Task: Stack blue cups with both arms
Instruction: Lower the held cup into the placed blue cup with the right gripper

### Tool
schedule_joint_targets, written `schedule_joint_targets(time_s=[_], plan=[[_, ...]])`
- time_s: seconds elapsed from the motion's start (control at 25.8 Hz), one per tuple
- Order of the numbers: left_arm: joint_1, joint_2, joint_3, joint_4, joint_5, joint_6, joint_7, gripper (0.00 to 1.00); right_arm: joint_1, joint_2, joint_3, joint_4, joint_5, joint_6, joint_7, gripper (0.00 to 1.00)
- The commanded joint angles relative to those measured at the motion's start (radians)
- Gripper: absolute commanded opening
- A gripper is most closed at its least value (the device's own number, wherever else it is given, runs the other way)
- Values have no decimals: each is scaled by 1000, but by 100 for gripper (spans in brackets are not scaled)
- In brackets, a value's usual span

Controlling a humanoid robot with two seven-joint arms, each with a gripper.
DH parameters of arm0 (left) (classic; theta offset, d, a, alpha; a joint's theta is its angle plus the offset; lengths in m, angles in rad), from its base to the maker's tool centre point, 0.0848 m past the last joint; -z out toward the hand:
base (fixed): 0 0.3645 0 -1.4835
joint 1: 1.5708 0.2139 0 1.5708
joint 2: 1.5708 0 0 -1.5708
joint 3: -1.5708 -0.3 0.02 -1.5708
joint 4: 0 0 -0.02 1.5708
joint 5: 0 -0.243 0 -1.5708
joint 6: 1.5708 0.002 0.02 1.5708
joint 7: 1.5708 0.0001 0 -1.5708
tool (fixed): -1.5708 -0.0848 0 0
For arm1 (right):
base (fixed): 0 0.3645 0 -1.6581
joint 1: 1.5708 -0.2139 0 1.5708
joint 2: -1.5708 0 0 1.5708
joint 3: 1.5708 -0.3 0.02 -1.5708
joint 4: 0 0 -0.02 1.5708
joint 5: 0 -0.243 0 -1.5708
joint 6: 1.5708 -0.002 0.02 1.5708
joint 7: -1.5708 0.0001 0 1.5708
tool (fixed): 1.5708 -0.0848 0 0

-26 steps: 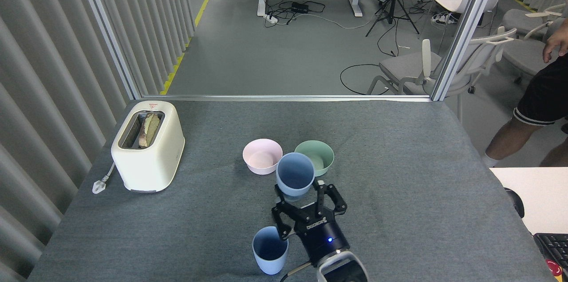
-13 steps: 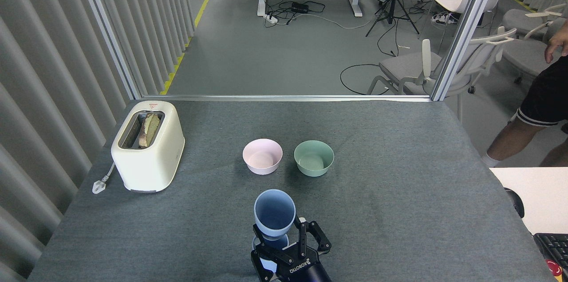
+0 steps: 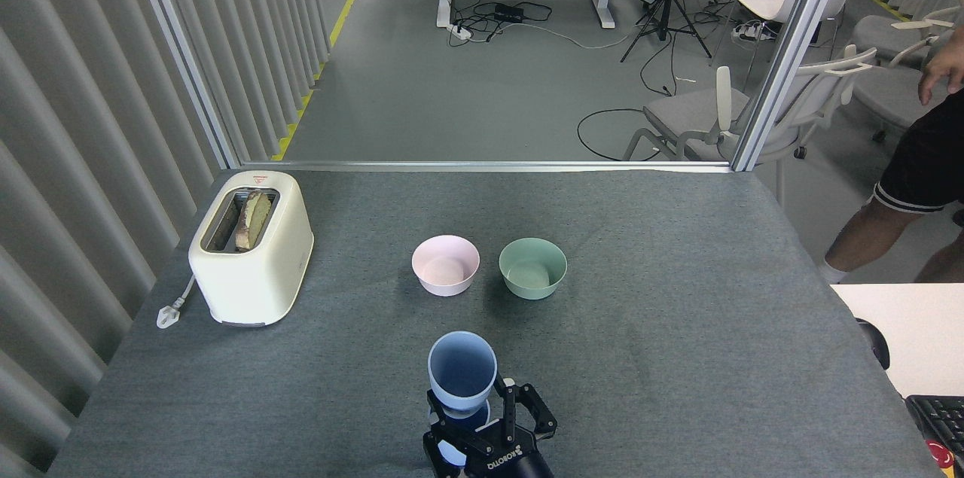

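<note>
Periwinkle-blue plastic, lower centre of the frame: my right gripper (image 3: 482, 429) grasps the upper blue cup (image 3: 462, 372) by its lower wall, held upright directly above the second blue cup (image 3: 452, 448), whose rim peeks out beneath. My left gripper is out of view. Best practice, I judge: descend vertically, axes aligned, and release only once nested.

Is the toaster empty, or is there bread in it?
Not empty. The toaster holds a slice of bread, standing in its top slot and rising slightly above it.
</note>
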Motion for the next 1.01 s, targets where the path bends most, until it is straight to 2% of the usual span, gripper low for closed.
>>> schedule_joint_targets(time_s=[0.0,0.58,0.66,0.81,0.97], plan=[[-2,0,1,2,0,0,0,100,0,0,1,9,1,0,9,61],[-4,0,0,8,0,0,0,100,20,-1,0,12,0,-2,8,66],[-4,-2,0,8,0,0,0,100,20,3,0,17,0,0,8,74],[-4,-2,0,8,0,0,0,100,20,20,-3,20,-3,0,9,99],[-5,0,0,19,0,0,0,100,19,22,-8,18,-8,0,0,100]])
